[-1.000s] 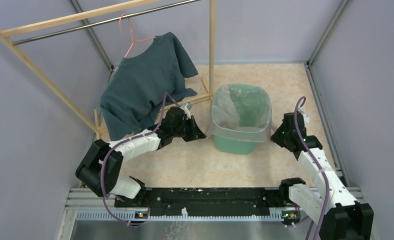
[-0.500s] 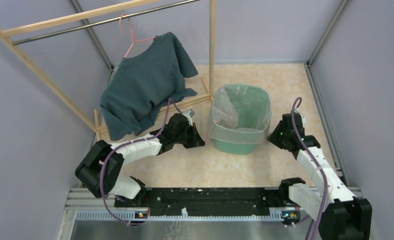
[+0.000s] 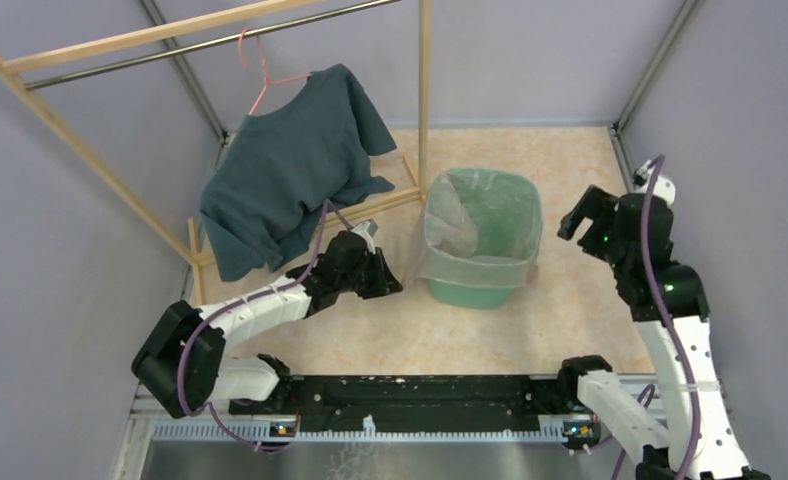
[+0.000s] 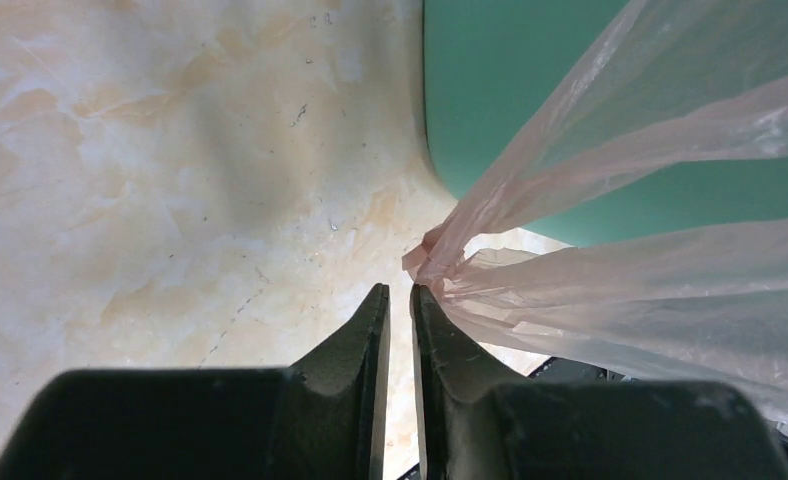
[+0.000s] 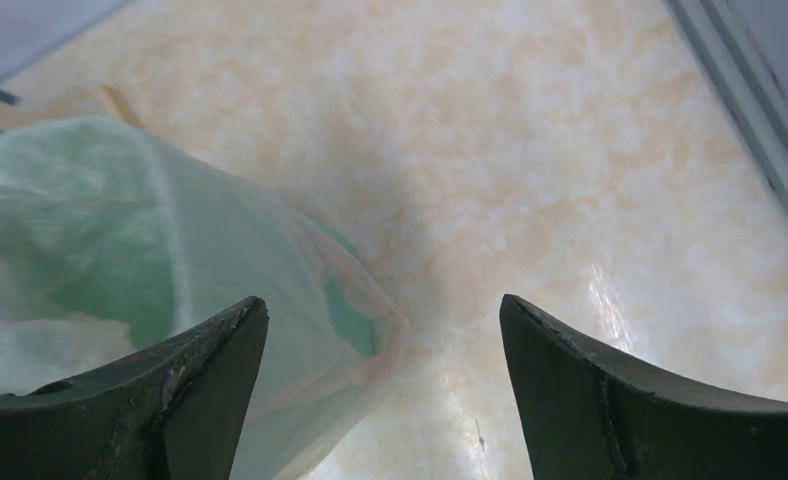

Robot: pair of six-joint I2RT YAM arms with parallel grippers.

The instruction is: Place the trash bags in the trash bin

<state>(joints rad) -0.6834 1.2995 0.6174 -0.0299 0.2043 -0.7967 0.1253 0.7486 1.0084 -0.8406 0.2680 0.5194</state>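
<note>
The thin, translucent pale-pink plastic bag (image 3: 475,268) already sits inside the mint-green plastic trash bin (image 3: 470,293). Its mouth is folded out over the rim, so it hangs as a skirt around the upper walls. Low beside the bin's left wall, the left gripper (image 3: 400,287) has its fingers (image 4: 440,345) drawn almost together, with only a slit between them. The bag's gathered corner meets their very tips. The film fans taut from that point, so they seem to nip it and tug the skirt down and outward to seat the liner. The right gripper (image 3: 578,222) hangs above the beige marbled worktop (image 3: 450,340), right of the bin, with its fingers (image 5: 200,370) spread wide and holding nothing. It is probably kept clear, or ready to catch the right-hand edge.
</note>
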